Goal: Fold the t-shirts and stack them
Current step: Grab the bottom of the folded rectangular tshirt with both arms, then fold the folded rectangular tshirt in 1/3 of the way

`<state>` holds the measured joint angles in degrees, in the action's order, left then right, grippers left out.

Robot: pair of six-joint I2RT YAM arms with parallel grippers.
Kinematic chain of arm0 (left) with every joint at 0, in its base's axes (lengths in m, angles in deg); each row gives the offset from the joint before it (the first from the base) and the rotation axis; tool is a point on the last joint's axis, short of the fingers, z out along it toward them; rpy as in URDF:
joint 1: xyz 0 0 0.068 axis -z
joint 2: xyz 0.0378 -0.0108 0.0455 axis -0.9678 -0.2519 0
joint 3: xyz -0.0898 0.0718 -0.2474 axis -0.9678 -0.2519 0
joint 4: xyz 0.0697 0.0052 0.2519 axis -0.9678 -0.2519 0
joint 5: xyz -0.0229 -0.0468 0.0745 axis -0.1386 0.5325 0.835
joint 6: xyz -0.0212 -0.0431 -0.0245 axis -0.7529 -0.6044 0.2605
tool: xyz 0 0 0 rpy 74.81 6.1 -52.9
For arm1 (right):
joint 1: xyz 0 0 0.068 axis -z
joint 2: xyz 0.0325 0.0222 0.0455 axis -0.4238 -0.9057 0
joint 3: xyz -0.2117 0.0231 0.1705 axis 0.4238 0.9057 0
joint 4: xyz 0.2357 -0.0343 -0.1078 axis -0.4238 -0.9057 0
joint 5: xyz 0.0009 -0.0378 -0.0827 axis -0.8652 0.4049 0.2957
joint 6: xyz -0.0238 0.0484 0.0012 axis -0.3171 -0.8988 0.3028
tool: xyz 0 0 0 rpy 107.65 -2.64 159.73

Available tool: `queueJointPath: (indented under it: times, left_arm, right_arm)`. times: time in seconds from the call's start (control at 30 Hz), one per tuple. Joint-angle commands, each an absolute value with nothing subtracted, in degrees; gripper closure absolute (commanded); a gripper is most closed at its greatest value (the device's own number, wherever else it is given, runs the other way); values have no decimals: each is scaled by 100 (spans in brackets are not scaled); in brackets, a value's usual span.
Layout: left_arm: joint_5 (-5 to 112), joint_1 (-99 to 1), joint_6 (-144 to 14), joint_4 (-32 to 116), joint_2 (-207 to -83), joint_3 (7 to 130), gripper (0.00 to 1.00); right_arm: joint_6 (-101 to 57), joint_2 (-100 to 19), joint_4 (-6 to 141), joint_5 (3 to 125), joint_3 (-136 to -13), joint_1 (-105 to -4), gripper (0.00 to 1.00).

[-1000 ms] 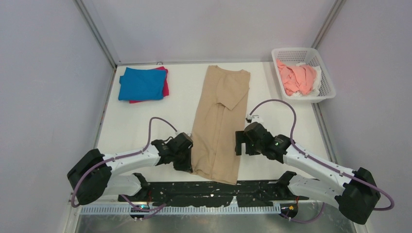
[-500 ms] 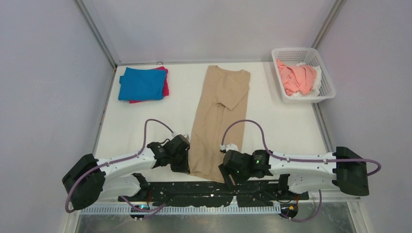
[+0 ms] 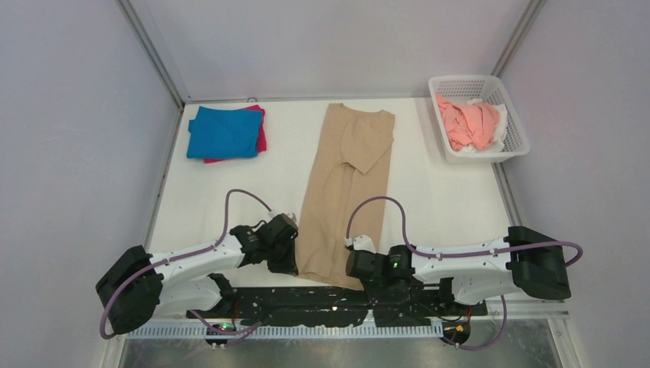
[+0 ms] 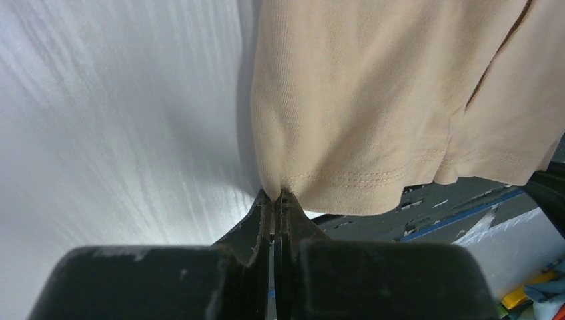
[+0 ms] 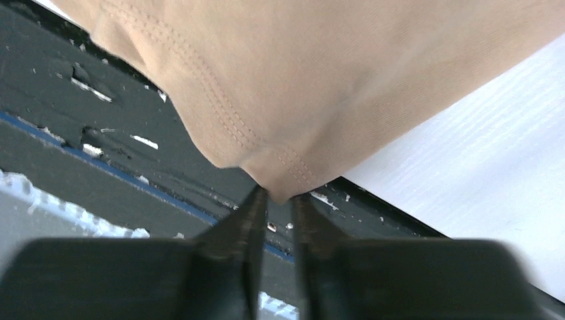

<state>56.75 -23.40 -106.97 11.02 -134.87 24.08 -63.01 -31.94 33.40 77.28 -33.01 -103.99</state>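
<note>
Tan t-shirt (image 3: 349,153) is clamped at its near hem corners by left hand (image 4: 274,200) and right hand (image 5: 276,197); a fold toward the collar is judged due.

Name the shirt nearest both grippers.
The tan t-shirt, spread long mid-table; the others lie folded far left or bundled in the basket.

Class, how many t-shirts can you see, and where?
5: tan shirt mid-table; blue shirt atop magenta shirt, far left; pink shirt and white shirt in the basket, which may hide more.
</note>
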Motion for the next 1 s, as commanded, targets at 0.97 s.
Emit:
queueJointPath:
  times: [0.97]
  left_arm:
    - [6615, -3649, -9489, 367, -14476, 5705, 100]
  right_arm:
    - [-4813, -1835, 3717, 9710, -4396, -7885, 94]
